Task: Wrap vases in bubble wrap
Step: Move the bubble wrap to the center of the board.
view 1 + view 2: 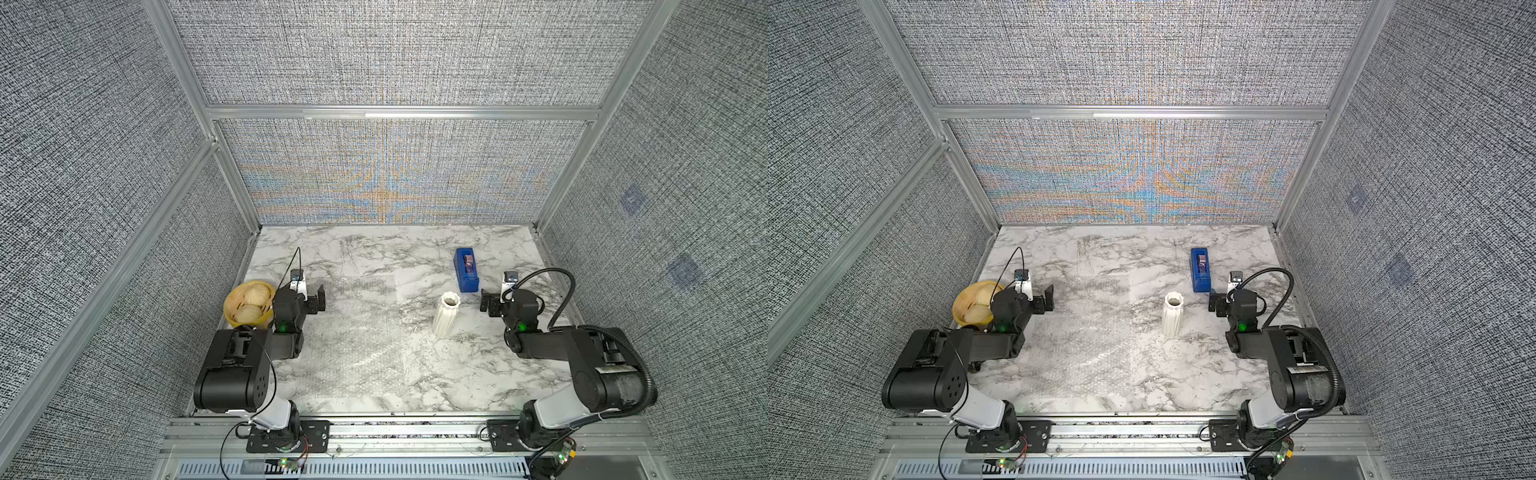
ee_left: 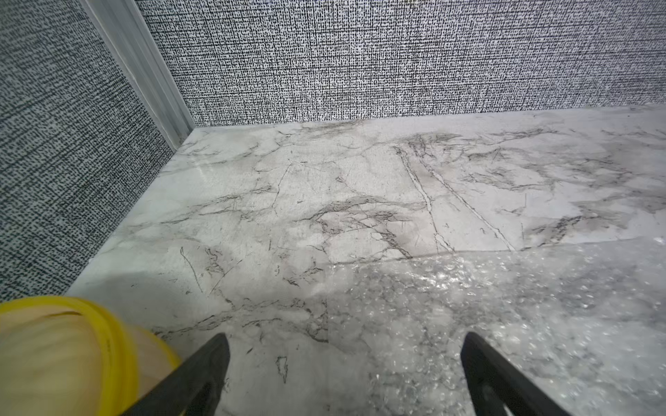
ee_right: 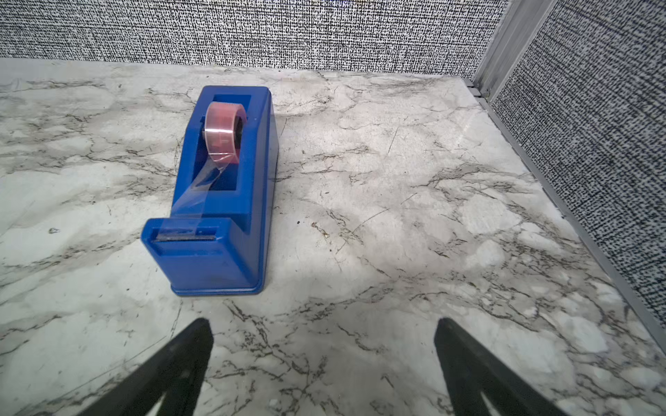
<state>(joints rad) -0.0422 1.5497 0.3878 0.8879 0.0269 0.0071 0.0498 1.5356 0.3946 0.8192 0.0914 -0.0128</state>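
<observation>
Overhead, in both top views, your fluted white vase [image 1: 445, 312] stands upright just beside the flat bubble wrap [image 1: 353, 345], likely staged for rolling. Left wrist: the left gripper [image 2: 346, 345] gapes empty over the wrap's edge. Right wrist: the right gripper [image 3: 322, 331], spread and empty, faces the blue tape dispenser [image 3: 223, 201], presumably there for sealing.

One white vase [image 1: 445, 313], one sheet of bubble wrap [image 1: 353, 353], one blue tape dispenser [image 1: 466, 270], one roll of tape [image 3: 223, 131], one yellow bowl [image 1: 227, 307], two pale round things [image 1: 257, 294] inside, two robot arms [image 1: 232, 374]
</observation>
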